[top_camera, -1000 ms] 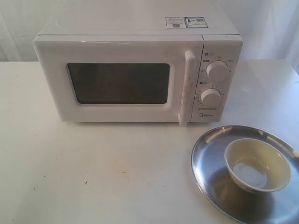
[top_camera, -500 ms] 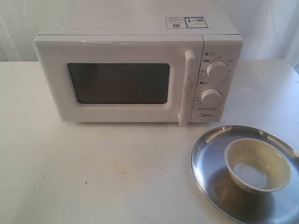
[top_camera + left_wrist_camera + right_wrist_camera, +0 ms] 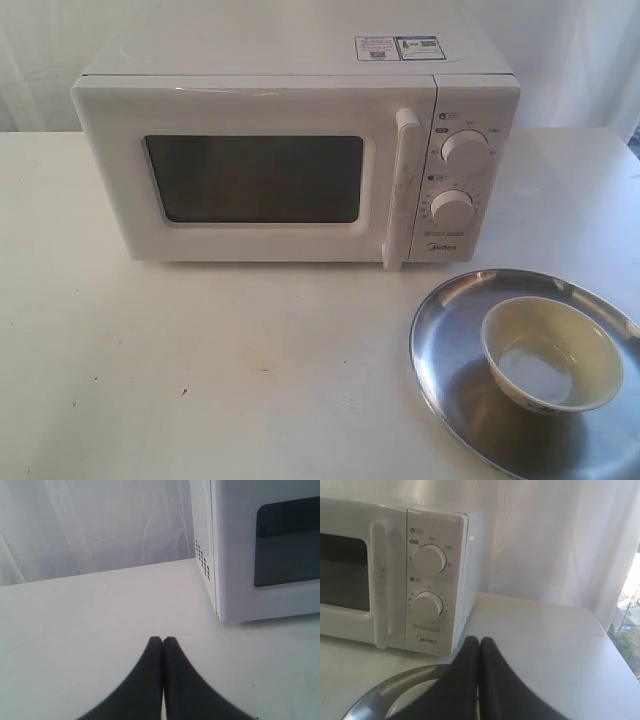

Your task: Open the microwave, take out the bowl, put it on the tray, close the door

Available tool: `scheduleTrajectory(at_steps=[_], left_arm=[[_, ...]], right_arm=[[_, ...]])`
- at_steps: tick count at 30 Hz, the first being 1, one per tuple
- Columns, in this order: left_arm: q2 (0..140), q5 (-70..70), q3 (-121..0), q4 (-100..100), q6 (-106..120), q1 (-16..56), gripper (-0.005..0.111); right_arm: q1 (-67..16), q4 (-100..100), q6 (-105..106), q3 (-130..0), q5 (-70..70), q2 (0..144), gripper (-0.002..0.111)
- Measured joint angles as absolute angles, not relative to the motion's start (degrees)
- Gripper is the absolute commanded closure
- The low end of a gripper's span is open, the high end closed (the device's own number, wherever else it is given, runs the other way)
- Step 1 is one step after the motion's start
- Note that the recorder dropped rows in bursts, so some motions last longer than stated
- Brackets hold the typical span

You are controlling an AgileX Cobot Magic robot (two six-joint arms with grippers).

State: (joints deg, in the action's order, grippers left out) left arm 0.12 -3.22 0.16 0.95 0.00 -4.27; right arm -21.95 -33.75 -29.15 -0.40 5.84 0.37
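Note:
The white microwave (image 3: 290,150) stands at the back of the table with its door (image 3: 250,175) shut and the bar handle (image 3: 402,185) upright. The cream-yellow bowl (image 3: 550,355) sits upright inside the shiny steel tray (image 3: 440,350) at the front right. Neither gripper shows in the exterior view. My left gripper (image 3: 163,640) is shut on nothing, over bare table beside the microwave's left corner (image 3: 215,555). My right gripper (image 3: 479,641) is shut and empty, above the tray's rim (image 3: 395,682) and in front of the knob panel (image 3: 430,580).
A white curtain (image 3: 100,525) hangs behind the table. The white tabletop (image 3: 200,370) stretches wide in front of the microwave. The table's right edge and a bright window (image 3: 630,610) lie to the right.

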Motion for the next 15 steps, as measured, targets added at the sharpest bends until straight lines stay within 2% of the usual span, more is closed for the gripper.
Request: scheduleTrajectory(at_steps=[7, 15], left_arm=[[0.1, -3.2, 0.2, 0.9, 0.0, -4.3, 0.107], [0.1, -3.2, 0.2, 0.9, 0.0, -4.3, 0.107]], right_arm=[[-21.6, -15.5, -12.7, -0.4, 3.4, 0.4, 0.108], [-15.4, -4.7, -6.0, -0.4, 0.7, 0.4, 0.108]])
